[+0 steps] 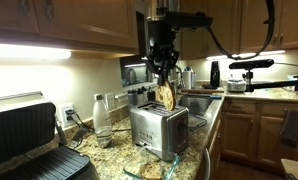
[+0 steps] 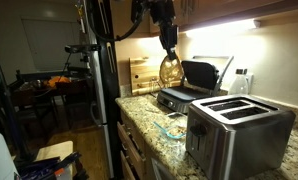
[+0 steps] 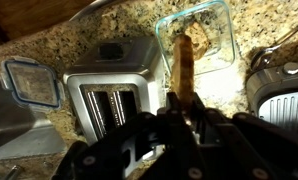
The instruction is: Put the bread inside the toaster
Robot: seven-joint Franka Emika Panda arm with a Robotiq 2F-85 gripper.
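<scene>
My gripper (image 1: 165, 78) is shut on the bread (image 1: 165, 96), a tan slice with a darker crust that hangs on edge below the fingers. It hangs in the air beside the brushed steel toaster (image 1: 158, 128), apart from its slots. In an exterior view the bread (image 2: 171, 70) hangs under the gripper (image 2: 169, 45), left of and above the toaster (image 2: 239, 130). In the wrist view the bread (image 3: 183, 65) sticks out from the fingers (image 3: 179, 102), to the right of the toaster (image 3: 114, 85) and its two open slots.
A black-and-silver contact grill (image 1: 34, 140) stands open on the granite counter, also in the other exterior view (image 2: 194, 85). A clear glass container (image 3: 201, 35) lies beside the toaster. A water bottle (image 1: 101, 120) stands near the wall. A sink (image 1: 199, 103) lies behind.
</scene>
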